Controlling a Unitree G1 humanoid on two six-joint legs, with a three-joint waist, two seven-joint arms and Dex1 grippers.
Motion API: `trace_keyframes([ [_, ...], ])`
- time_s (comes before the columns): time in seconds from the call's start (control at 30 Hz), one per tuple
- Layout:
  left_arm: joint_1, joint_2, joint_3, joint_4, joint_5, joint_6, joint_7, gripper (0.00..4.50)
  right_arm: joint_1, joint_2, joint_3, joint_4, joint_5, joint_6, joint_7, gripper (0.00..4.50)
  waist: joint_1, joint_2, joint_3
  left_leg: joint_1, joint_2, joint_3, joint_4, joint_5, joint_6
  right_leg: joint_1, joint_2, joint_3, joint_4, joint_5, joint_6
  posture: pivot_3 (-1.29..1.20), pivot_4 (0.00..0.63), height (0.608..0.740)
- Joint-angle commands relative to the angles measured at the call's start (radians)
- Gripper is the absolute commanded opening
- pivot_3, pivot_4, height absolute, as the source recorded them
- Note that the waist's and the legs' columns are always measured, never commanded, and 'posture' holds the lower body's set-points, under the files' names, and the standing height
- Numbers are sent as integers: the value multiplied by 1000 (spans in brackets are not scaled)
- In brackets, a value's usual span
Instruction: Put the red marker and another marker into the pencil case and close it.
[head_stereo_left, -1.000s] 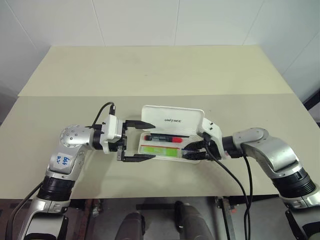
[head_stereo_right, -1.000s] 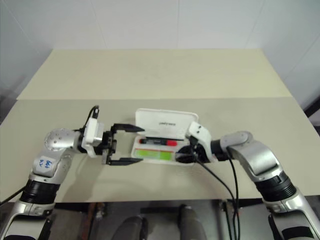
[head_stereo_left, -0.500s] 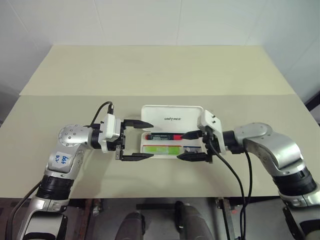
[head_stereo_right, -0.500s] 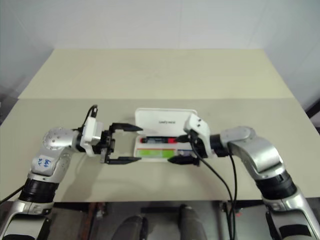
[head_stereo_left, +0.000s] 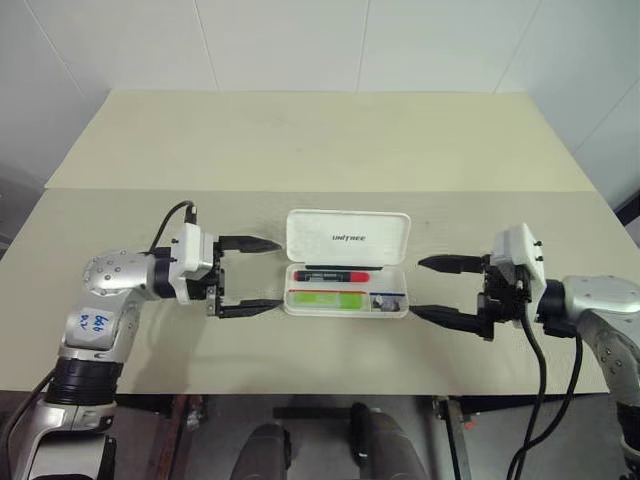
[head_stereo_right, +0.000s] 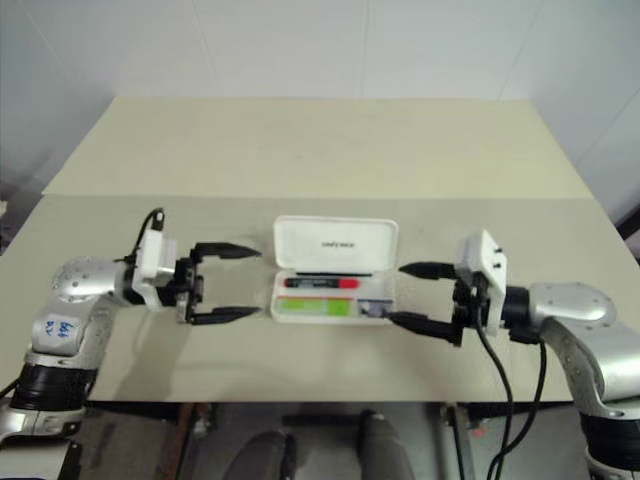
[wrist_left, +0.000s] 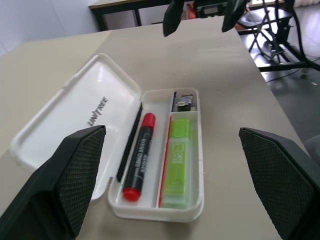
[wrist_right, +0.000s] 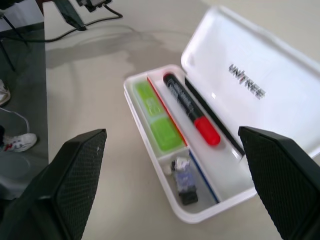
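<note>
Progress: I see red marker (wrist_left: 140, 150) and green marker (wrist_left: 177, 161) both in case (head_stereo_left: 347, 300), mid-bench toward the near edge | Left: lid (head_stereo_left: 347, 238) up, closing not done | Left end effector (head_stereo_left: 249, 276) fingers apart, empty, beside case | Right end effector (head_stereo_left: 446, 291) fingers apart, empty, near case's other end.

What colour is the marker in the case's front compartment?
Bright lime green, all over; clearest in the left wrist view, lying beside the red marker in the case.
</note>
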Motion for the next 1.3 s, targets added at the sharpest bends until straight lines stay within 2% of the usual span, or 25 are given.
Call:
trace_keyframes([
  [0.03, 1, 17, 49, 35, -23, -18, -15, 4307, 15, -31, -56, 42, -14, -114, 47, 4482, 0, 0, 0, 0, 0, 0, 0, 0, 0, 0, 0, 0, 0, 0, 0, 0, 150, 740],
  [0.13, -1, 16, 67, 68, -30, -18, -26, 3578, 9, -42, -61, 90, -28, -184, 75, 4500, -1, 0, 0, 0, 0, 0, 0, 0, 0, 1, 0, 0, -1, 0, 0, 0, 150, 740],
  [0.27, -4, 10, 80, 90, -26, -25, -25, 2182, -7, -58, -52, 143, -57, -269, 106, 4500, 0, 0, 0, 0, 0, 0, 0, 0, 0, 0, 0, 0, 0, 0, 0, 0, 150, 740],
  [0.47, 0, 3, 81, 89, -28, -21, -17, 87, -39, -79, -29, 173, -60, -283, 111, 4500, 0, 0, 0, 0, 0, 0, 0, 0, 0, 0, 0, 0, 0, 0, 0, 0, 150, 740],
  [0.67, -29, -49, 102, 105, -33, -14, 61, 15, -61, -78, -18, 179, -69, -285, 101, 4500, 1, 0, 0, 0, 0, -1, 0, 0, 0, 1, 0, 0, 0, 0, 0, 0, 150, 740],
  [0.77, -100, -123, 171, 143, -80, 30, 216, 15, -62, -79, -16, 178, -76, -280, 94, 4500, 4, 0, 0, 0, 0, -1, 1, 0, 0, 1, 0, 0, 0, 0, 1, 0, 150, 740],
  [0.9, -186, -178, 217, 211, -89, 55, 340, 15, -59, -69, -12, 167, -79, -267, 69, 4500, 4, -1, 0, 0, 0, -2, 1, 0, -1, 1, 0, -1, 2, 1, 1, 0, 150, 740],
  [1.3, -301, -253, 35, 417, 101, 43, 390, 15, -58, -66, 4, 130, -68, -246, 11, 4500, 3, -1, 0, 0, -1, -1, 1, 0, -1, 1, 0, 0, 0, 1, 2, 0, 150, 740],
])
